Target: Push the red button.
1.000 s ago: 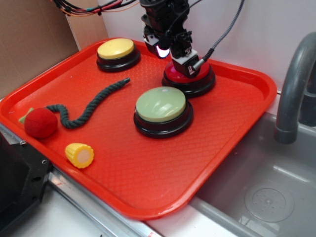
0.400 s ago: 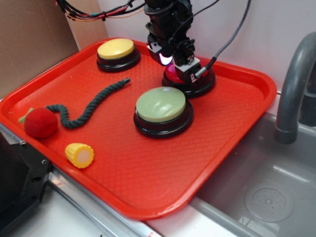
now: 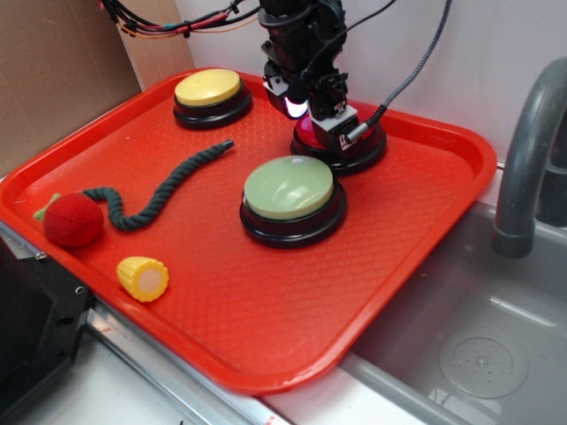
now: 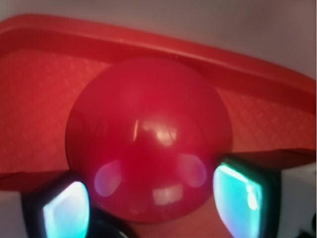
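Observation:
The red button [image 3: 306, 135] stands at the back of the red tray [image 3: 266, 345]; its black base shows, while most of its cap is hidden under the gripper. My gripper [image 3: 320, 113] points straight down onto the cap. In the wrist view the glossy red dome [image 4: 148, 129] fills the middle, very close. The gripper [image 4: 154, 201] is open, with one fingertip [image 4: 67, 210] at the dome's left edge and the other at its right. The fingers hold nothing.
A pale green button [image 3: 289, 188] stands just in front of the red one, and a yellow button [image 3: 208, 88] at the back left. A green rope [image 3: 168, 190], a fuzzy red ball [image 3: 73, 220] and a toy corn [image 3: 143, 278] lie at the left. A sink [image 3: 478, 345] and faucet [image 3: 523, 150] are at the right.
The gripper has shifted slightly right and down over the red button, so it hides more of the red cap than a second ago. Nothing else moved.

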Tool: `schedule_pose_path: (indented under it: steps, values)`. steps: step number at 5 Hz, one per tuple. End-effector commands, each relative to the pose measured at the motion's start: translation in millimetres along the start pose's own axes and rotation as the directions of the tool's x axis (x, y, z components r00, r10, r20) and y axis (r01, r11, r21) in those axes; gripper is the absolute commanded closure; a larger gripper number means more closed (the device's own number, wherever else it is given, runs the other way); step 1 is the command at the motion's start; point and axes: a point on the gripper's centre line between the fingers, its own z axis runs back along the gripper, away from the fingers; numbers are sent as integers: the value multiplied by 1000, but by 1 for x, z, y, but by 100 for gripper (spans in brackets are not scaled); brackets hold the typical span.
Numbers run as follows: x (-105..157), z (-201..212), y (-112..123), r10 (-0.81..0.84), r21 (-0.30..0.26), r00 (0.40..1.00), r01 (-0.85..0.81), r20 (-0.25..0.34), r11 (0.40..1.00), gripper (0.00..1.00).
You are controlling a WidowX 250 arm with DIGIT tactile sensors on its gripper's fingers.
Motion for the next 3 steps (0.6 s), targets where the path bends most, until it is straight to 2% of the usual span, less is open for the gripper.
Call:
schedule_pose_path:
  steps: [1, 2, 3]
  values:
    - [13, 49, 8, 10, 27, 997, -12, 76, 1000, 0]
    - [11, 63, 11, 11, 26, 995, -13, 98, 1000, 0]
    - [10, 72, 11, 21, 42, 995, -25, 96, 999, 0]
